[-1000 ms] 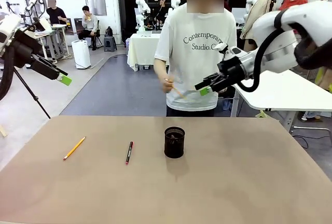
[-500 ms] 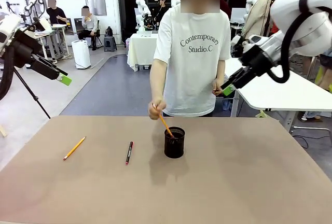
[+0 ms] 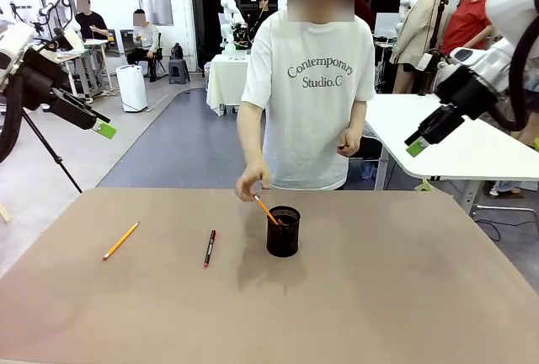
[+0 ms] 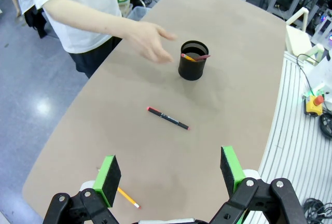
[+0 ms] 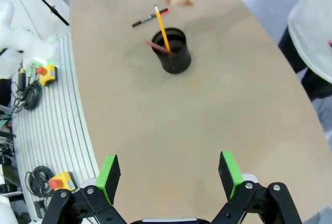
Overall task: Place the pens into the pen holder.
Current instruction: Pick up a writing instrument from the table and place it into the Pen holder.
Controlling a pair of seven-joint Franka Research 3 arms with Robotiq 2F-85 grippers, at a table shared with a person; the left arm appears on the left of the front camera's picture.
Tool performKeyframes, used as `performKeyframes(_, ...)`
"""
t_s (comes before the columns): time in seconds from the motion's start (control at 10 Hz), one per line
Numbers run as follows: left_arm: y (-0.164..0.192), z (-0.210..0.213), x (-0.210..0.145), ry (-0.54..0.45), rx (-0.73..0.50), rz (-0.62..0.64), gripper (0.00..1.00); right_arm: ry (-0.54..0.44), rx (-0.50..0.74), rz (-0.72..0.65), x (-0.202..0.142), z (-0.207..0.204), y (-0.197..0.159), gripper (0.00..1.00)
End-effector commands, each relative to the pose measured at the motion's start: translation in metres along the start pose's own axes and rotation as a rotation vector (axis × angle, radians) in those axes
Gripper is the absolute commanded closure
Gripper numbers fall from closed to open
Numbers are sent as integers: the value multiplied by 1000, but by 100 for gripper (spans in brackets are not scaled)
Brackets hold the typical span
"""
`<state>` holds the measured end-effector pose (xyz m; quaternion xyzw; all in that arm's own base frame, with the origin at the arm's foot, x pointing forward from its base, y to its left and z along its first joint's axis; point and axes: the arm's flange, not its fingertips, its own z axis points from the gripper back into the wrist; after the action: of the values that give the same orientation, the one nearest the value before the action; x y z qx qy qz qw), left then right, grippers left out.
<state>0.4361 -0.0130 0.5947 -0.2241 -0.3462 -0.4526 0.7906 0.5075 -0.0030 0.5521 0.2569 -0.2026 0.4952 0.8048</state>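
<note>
Pen holder [image 3: 283, 233] near the middle of the table [image 3: 404, 297], with a leaning yellow pencil [image 3: 264, 209] and a brownish-red pencil [image 5: 157, 47] standing inside it. The person's hand [image 3: 250, 184] hovers at the holder's 11 o'clock, near the yellow pencil's upper end and, by the wrist views, apart from it. Two sticks lie flat, clear of the holder: the black pen [image 3: 209, 248] near its 9 o'clock, long axis close to 12–6, and the loose yellow pencil [image 3: 120, 240] farther out toward 9 o'clock, long axis about 1–7. Left gripper [image 4: 170, 168]: jaws spread wide, empty, high above the table. In its wrist view the black pen lies at 12 o'clock, between pads and holder, with its axis about 10–4. Right gripper [image 5: 168, 168]: likewise spread and empty, at the holder's 2 o'clock in the front view. Judged: both loose sticks lie on the left arm's side, making it the nearer arm. Its wrist would probably need turning so the pads close across the pen's axis.
</note>
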Motion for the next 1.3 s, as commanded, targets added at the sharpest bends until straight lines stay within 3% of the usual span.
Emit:
performKeyframes(0.0,0,2,0,-2,3,-2,0,8,-68,17,-12,10,8,0)
performKeyframes(0.2,0,2,0,-2,3,-2,0,-58,-149,131,-18,23,-2,0)
performKeyframes(0.9,0,2,0,-2,3,-2,0,-208,-107,339,-10,-2,-41,0)
performKeyframes(1.0,0,2,0,-2,3,-2,0,-137,-102,279,-13,5,-30,0)
performKeyframes(1.2,0,2,0,-2,3,-2,0,-137,-102,279,-13,5,-30,0)
